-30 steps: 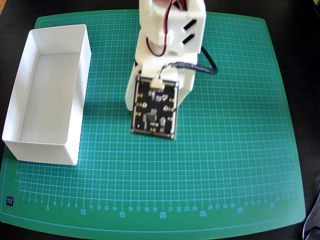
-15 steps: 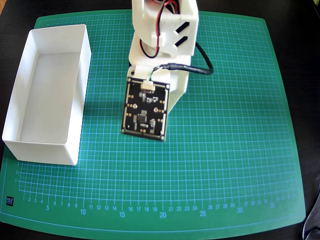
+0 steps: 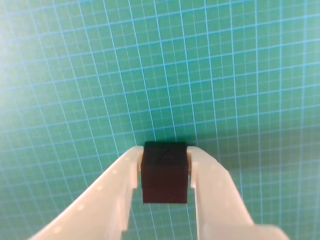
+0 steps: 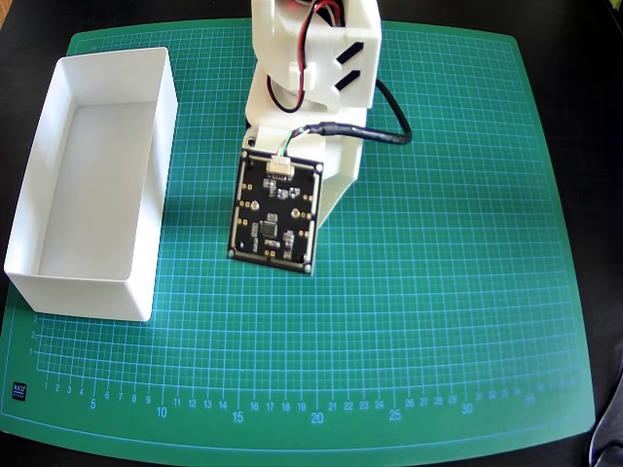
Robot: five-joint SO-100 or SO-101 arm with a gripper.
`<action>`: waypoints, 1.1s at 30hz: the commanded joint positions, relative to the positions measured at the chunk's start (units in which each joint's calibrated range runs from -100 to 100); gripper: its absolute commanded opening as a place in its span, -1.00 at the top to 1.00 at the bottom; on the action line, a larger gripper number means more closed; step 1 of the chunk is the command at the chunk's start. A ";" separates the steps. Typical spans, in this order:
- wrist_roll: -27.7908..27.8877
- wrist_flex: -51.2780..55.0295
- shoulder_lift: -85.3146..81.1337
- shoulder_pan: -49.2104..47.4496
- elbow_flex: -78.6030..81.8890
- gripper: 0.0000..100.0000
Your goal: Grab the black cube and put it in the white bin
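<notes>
wrist view: the white two-finger gripper (image 3: 165, 172) is closed on the black cube (image 3: 165, 172), one finger (image 3: 117, 195) pressed to its left face and the other to its right, the block clamped between the tips above the green cutting mat (image 3: 225, 75). a faint mark on the cube's top face is too blurred to read. overhead view: the arm (image 4: 311, 58) reaches down over the mat's middle, its camera circuit board (image 4: 276, 209) face up and hiding both gripper and cube. the white bin (image 4: 58, 282) sits on the mat's left side, apart from the arm. printed ruler numbers, including 5, 10, 15, 20 and 25, run along the mat's lower edge; a small corner label is illegible.
</notes>
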 commanded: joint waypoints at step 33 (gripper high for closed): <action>24.12 15.35 -32.89 26.92 -2.33 0.98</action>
